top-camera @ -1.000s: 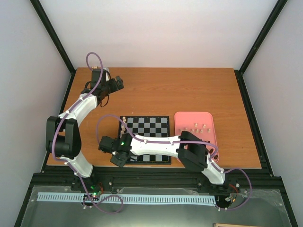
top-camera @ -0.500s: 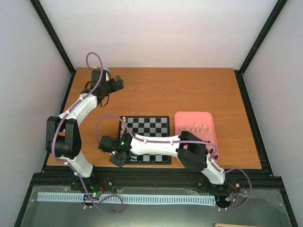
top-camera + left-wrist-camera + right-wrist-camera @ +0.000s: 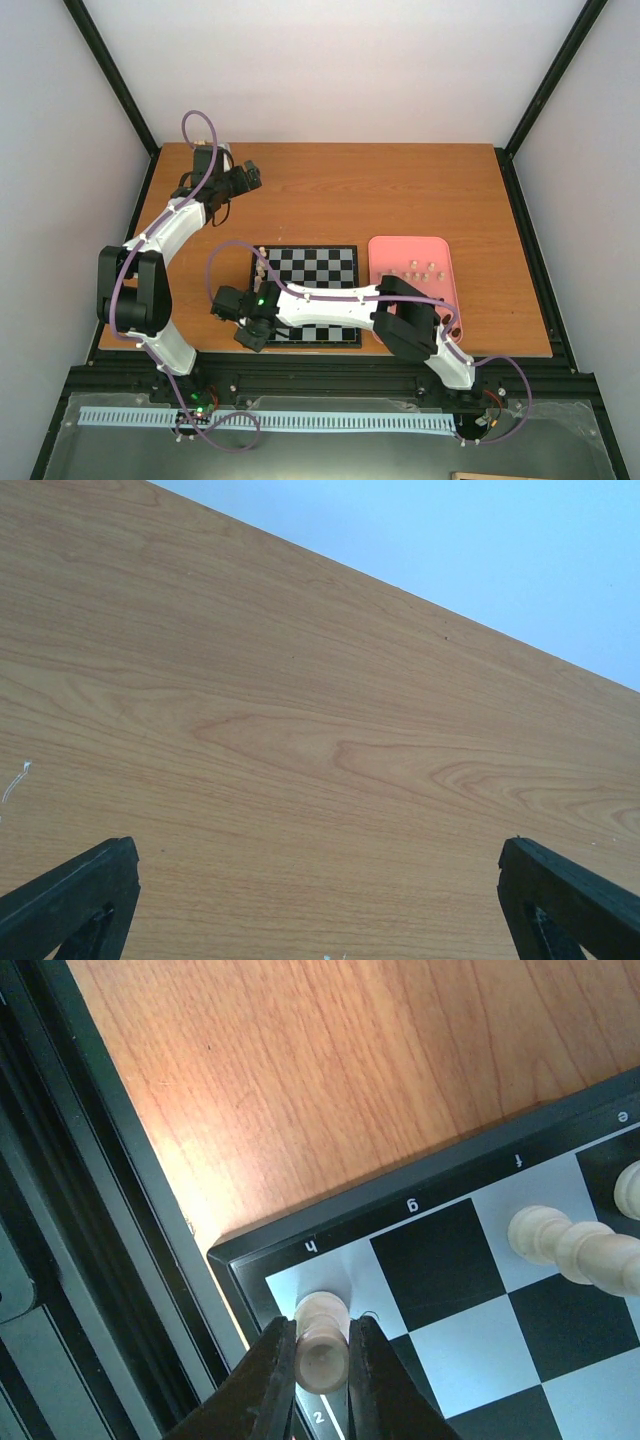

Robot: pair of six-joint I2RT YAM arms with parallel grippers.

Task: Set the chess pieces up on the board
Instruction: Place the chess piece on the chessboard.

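Wooden table (image 3: 400, 190) underneath, and nearest the arm bases the right gripper (image 3: 322, 1365) is on the job. Its narrow fingers (image 3: 268, 1385) pinch a cream piece (image 3: 322, 1335) at the board's (image 3: 440, 1260) near-left corner square. The piece's long axis runs straight down from the hand, head up, base toward the square; touching or not, can't tell. Letting go looks like the next call. Further along that edge row stand two more pieces (image 3: 565, 1243). Way beyond the board's far-left corner, the left gripper (image 3: 315, 880) hangs spread wide, well out of it.

The right gripper (image 3: 322, 1358) has shifted very slightly rightward over the board (image 3: 335, 262).
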